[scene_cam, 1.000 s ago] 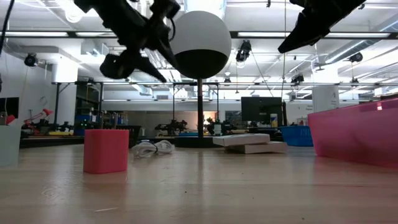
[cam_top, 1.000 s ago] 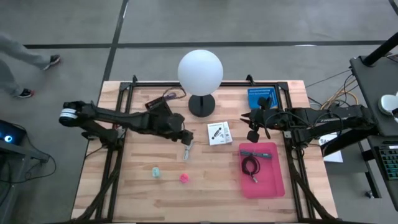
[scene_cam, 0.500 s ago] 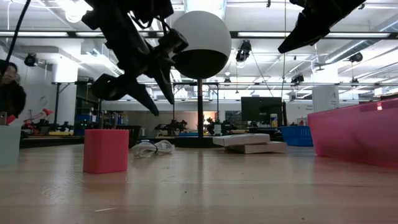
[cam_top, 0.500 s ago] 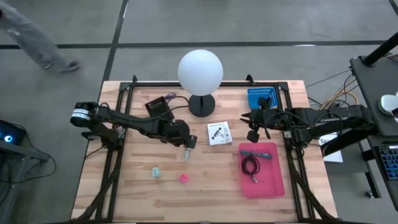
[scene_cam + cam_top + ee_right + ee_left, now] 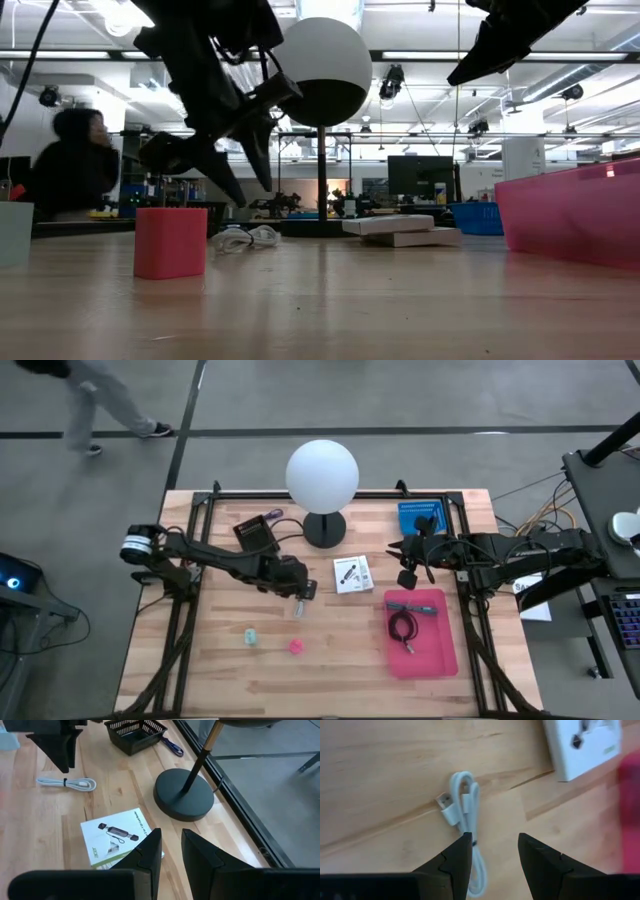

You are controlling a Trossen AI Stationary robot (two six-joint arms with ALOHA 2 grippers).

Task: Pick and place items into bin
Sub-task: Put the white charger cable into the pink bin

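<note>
White cable (image 5: 465,815), pink bin (image 5: 422,632), pink block (image 5: 171,242)

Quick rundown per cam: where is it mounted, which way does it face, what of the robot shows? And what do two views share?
High: above the table, looking straight down; both arms show, left gripper over the white cable.
Low: at tabletop height, facing level into the room; arms enter from above, pink block near.
Left wrist: past its own open fingers, down at the cable.
Right wrist: past its own fingers, toward the card and lamp base.
Shared: both wrist views show cable and card.
</note>
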